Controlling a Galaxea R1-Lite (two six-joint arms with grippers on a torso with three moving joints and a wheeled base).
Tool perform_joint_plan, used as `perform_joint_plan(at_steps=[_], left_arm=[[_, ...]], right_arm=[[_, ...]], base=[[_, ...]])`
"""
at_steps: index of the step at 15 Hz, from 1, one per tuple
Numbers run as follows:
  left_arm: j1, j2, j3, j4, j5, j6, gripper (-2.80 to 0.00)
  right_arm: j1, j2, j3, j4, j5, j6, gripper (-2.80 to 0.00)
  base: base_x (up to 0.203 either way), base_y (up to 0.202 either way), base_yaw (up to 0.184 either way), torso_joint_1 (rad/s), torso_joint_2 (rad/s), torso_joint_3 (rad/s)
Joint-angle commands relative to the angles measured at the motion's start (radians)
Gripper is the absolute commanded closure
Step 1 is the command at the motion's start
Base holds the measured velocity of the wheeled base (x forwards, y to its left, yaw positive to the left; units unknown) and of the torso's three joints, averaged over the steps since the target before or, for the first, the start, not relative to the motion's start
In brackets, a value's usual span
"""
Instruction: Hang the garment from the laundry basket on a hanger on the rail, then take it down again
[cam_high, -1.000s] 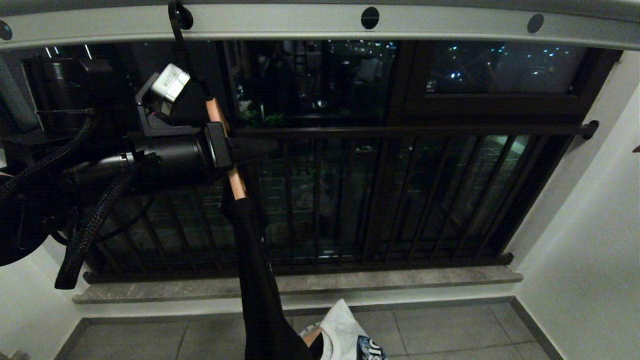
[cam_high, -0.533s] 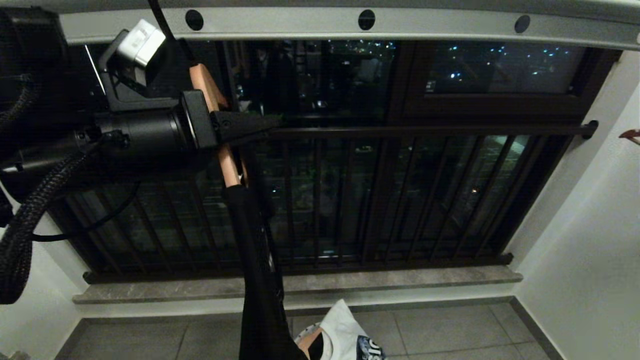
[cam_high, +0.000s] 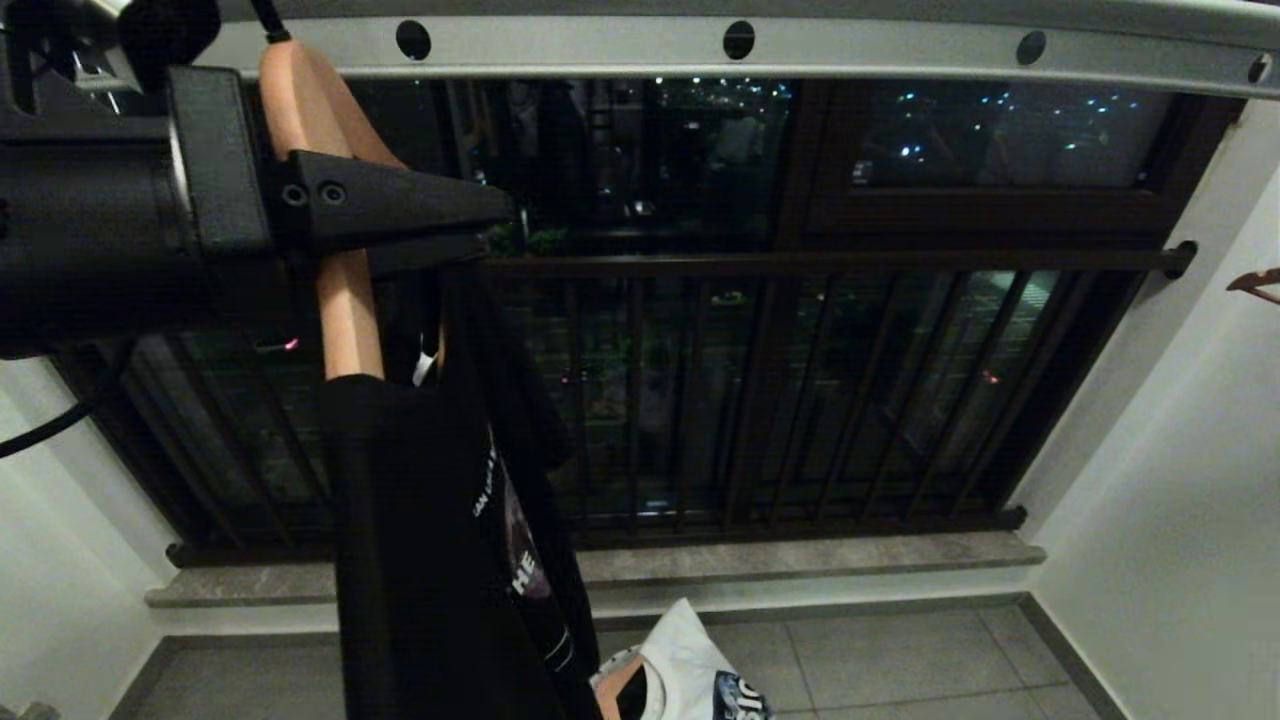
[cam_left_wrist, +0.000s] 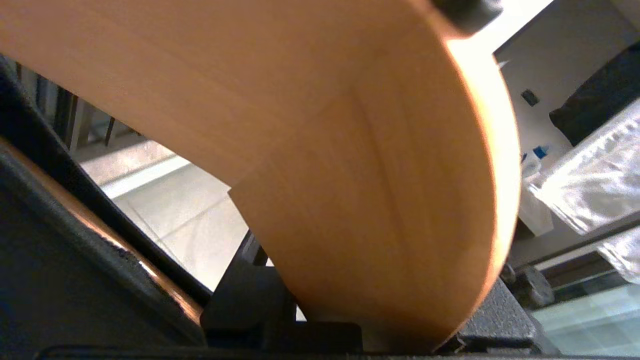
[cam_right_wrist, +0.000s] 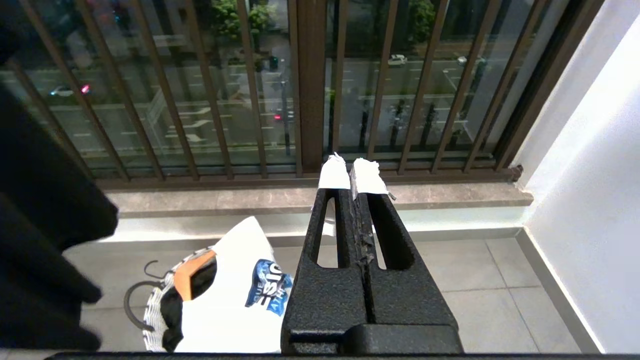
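Note:
High at the left of the head view, my left gripper (cam_high: 490, 235) is shut on the neck of a wooden hanger (cam_high: 345, 310). A black garment (cam_high: 430, 540) with white print hangs from that hanger. The hanger's dark hook (cam_high: 268, 18) runs up past the picture's edge in front of the pale rail (cam_high: 800, 50), left of the nearest hole. In the left wrist view the hanger (cam_left_wrist: 350, 150) sits between the fingers (cam_left_wrist: 240, 300). The laundry basket (cam_right_wrist: 150, 310) stands on the floor below, with a white garment (cam_right_wrist: 225, 300) in it. My right gripper (cam_right_wrist: 352, 175) is shut and empty, high over the floor.
A dark brown window grille (cam_high: 800, 400) and a stone sill (cam_high: 800, 560) lie behind the rail. A white wall (cam_high: 1180, 450) closes the right side. An orange hanger (cam_right_wrist: 192, 272) lies in the basket and a black hook (cam_right_wrist: 135, 295) shows beside it.
My left gripper has carried the hanger and black garment up, left and closer to the camera. The hook, which sat in a rail hole, is out of that hole.

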Motion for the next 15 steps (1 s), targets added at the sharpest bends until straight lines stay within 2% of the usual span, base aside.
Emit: perform_joint_plan(at_steps=[1, 4, 7, 10, 15], left_arm=[[-0.001, -0.071, -0.004, 0.054, -0.002, -0.003, 0.0], [-0.002, -0.134, 0.02, 0.152, -0.005, 0.0, 0.0], [-0.004, -0.192, 0.117, 0.161, -0.008, 0.011, 0.0], [-0.003, -0.226, 0.235, 0.154, -0.008, 0.057, 0.0], [-0.002, -0.266, 0.259, 0.157, -0.002, 0.075, 0.0]], right_arm=[[0.0, 0.001, 0.0, 0.0, 0.0, 0.0, 0.0], [0.0, 0.001, 0.0, 0.0, 0.0, 0.0, 0.0], [0.0, 0.001, 0.0, 0.0, 0.0, 0.0, 0.0], [0.0, 0.001, 0.0, 0.0, 0.0, -0.001, 0.0], [0.0, 0.001, 0.0, 0.0, 0.0, 0.0, 0.0]], base=[[0.0, 0.0, 0.0, 0.0, 0.0, 0.0], [0.0, 0.0, 0.0, 0.0, 0.0, 0.0], [0.0, 0.0, 0.0, 0.0, 0.0, 0.0], [0.0, 0.0, 0.0, 0.0, 0.0, 0.0], [0.0, 0.0, 0.0, 0.0, 0.0, 0.0]])
